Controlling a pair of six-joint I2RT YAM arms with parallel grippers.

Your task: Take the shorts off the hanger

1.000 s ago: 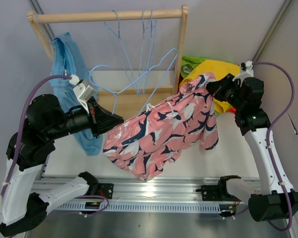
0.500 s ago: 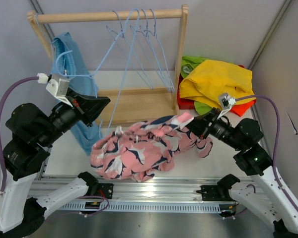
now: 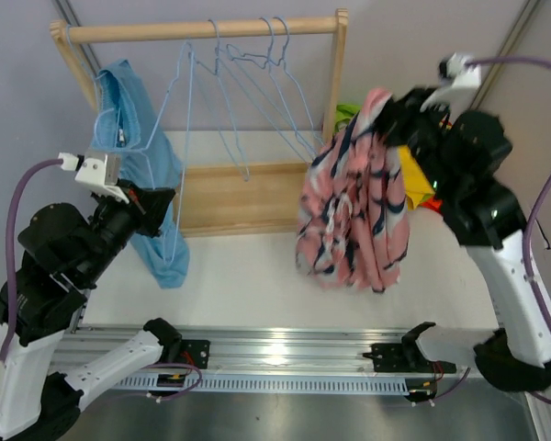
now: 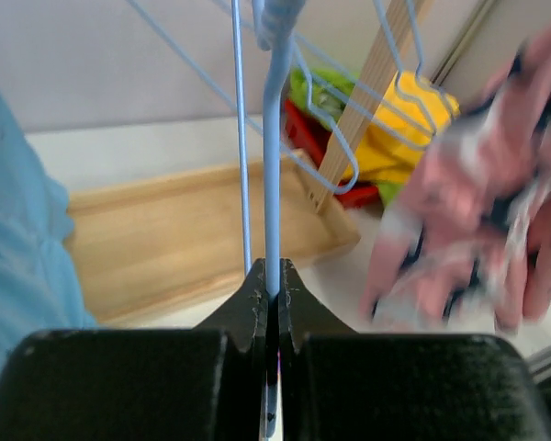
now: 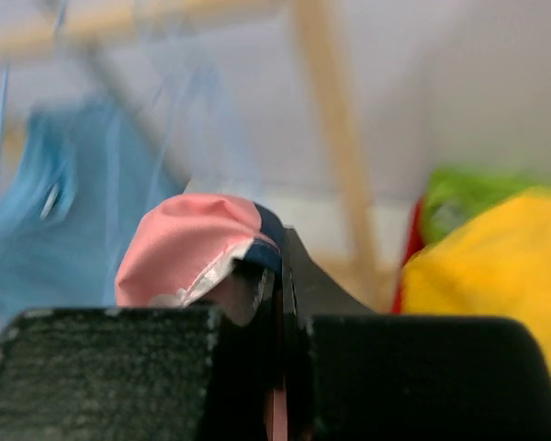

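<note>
Status: pink whale-print shorts (image 3: pixel 354 211) free of any hanger, held aloft at 2 o'clock.
Right gripper (image 3: pixel 395 106) pinched fully shut on a fold of the pink fabric; the rest drapes down beside the right post of the wooden rack (image 3: pixel 336 92). Left gripper (image 4: pixel 271 276), at 9 o'clock, clamped tight on a blue wire hanger (image 4: pixel 274 156). Light blue shorts (image 3: pixel 129 129) hang at 10 o'clock; yellow shorts (image 5: pixel 496 276) lie piled at 3 o'clock.

Overhead view from behind, wrist views close over jaws, sharing rack (image 3: pixel 147 32)
</note>
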